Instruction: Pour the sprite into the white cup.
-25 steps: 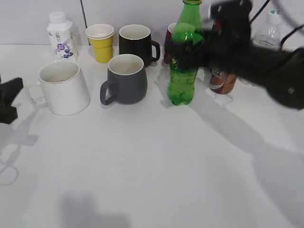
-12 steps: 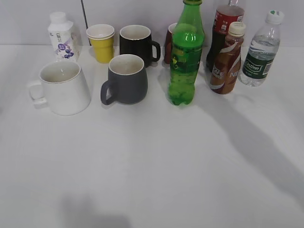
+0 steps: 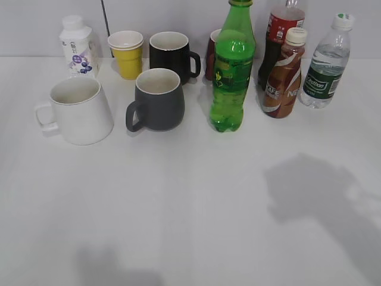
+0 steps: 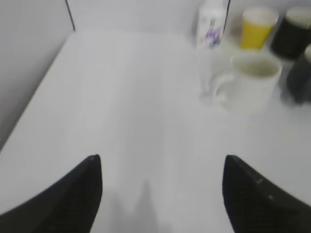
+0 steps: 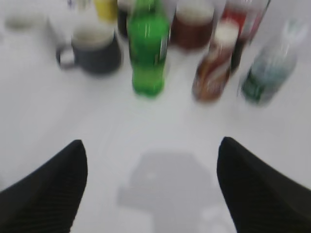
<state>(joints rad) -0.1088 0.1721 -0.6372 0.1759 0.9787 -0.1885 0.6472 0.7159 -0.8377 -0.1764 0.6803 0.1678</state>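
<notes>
The sprite (image 3: 231, 71) is seen upright on the bench (image 3: 178, 202), capped, green liquid filling most of it. In the blurred right wrist view it (image 5: 148, 46) lies ahead of the right tool (image 5: 150, 194), in line with the middle of the gap, well apart from it. The white cup (image 3: 79, 109) stands open-mouthed, handle turned outward; nothing can be made out inside. From the left tool (image 4: 160, 194) it (image 4: 252, 82) is found ahead and to the right, well apart.

Both tools are released: fingers spread wide, nothing between them, only the finger ends in frame.

A grey mug (image 3: 156, 99) is noted between cup and sprite. Behind these: a yellow paper cup (image 3: 127, 53), a black mug (image 3: 171, 55), a small white bottle (image 3: 77, 45). Beside the sprite: a brown bottle (image 3: 284, 74) and a clear water bottle (image 3: 324, 62).

Open bench lies bare in front of both tools. A dark-red cup behind the sprite is mostly hidden.
</notes>
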